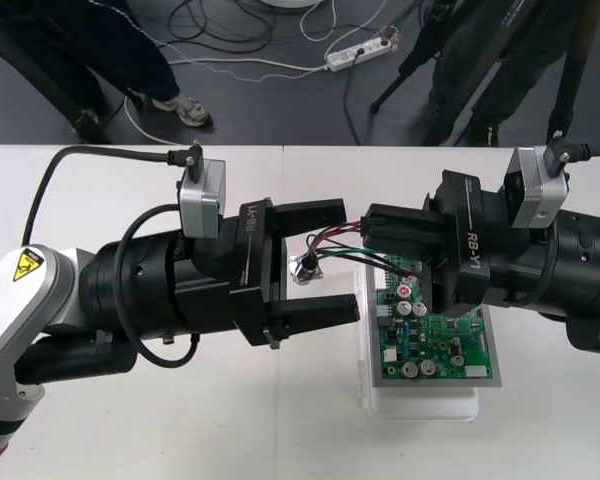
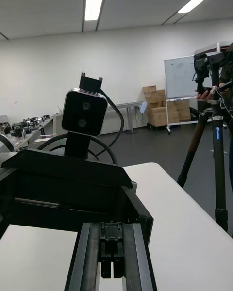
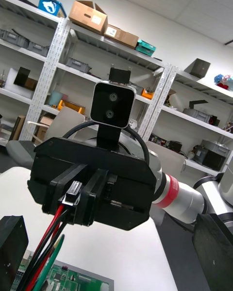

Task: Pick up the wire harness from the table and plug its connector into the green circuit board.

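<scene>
My right gripper (image 1: 373, 238) hovers above the left edge of the green circuit board (image 1: 435, 338) and is shut on the harness's black plug (image 3: 73, 194). From there the red, black and green wires (image 1: 332, 245) run left to the round metal socket (image 1: 307, 269), which hangs in the air. The left gripper (image 1: 325, 264) faces the right one, open, with the socket between its fingers (image 3: 12, 245) but not touching them. In the right wrist view my fingers (image 2: 89, 259) stand close together on the plug (image 2: 112, 254), with the left gripper's body (image 2: 68, 186) just beyond.
The board rests on a white base (image 1: 420, 403) at the table's right centre. Both arms meet over the middle of the table, above the board's left side. Bare tabletop (image 1: 280, 430) lies in front of and behind them.
</scene>
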`<action>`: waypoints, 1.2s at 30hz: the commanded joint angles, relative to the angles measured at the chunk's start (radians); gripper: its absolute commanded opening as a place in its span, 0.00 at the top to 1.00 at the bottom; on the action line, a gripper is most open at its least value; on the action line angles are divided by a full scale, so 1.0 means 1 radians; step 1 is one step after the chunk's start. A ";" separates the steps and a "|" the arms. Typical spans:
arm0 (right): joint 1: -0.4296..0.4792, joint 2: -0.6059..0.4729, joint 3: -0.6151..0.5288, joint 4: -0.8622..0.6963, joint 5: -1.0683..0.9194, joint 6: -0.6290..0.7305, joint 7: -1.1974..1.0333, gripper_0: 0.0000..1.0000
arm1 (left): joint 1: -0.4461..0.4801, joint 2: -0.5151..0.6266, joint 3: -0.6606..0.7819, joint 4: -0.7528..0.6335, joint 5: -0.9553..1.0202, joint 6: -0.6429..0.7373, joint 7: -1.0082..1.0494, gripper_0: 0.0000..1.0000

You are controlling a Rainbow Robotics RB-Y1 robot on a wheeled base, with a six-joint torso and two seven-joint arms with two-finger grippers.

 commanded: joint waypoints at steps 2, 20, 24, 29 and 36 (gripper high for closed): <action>0.013 -0.021 -0.026 -0.043 0.004 0.016 -0.009 1.00 | -0.046 0.010 -0.030 -0.041 0.011 0.063 0.004 0.00; 0.016 -0.021 -0.026 -0.043 0.004 0.025 -0.001 1.00 | -0.066 0.024 -0.058 -0.041 0.010 0.103 0.009 0.00; 0.016 -0.021 -0.024 -0.044 0.004 0.025 -0.001 1.00 | -0.069 0.041 -0.061 -0.041 0.010 0.109 0.012 0.00; 0.015 -0.023 -0.024 -0.043 0.004 0.025 -0.001 1.00 | -0.071 0.068 -0.061 -0.041 0.011 0.124 0.016 0.00; 0.016 -0.021 -0.024 -0.043 0.004 0.025 -0.001 1.00 | -0.088 0.079 -0.061 -0.037 -0.012 0.147 0.025 0.00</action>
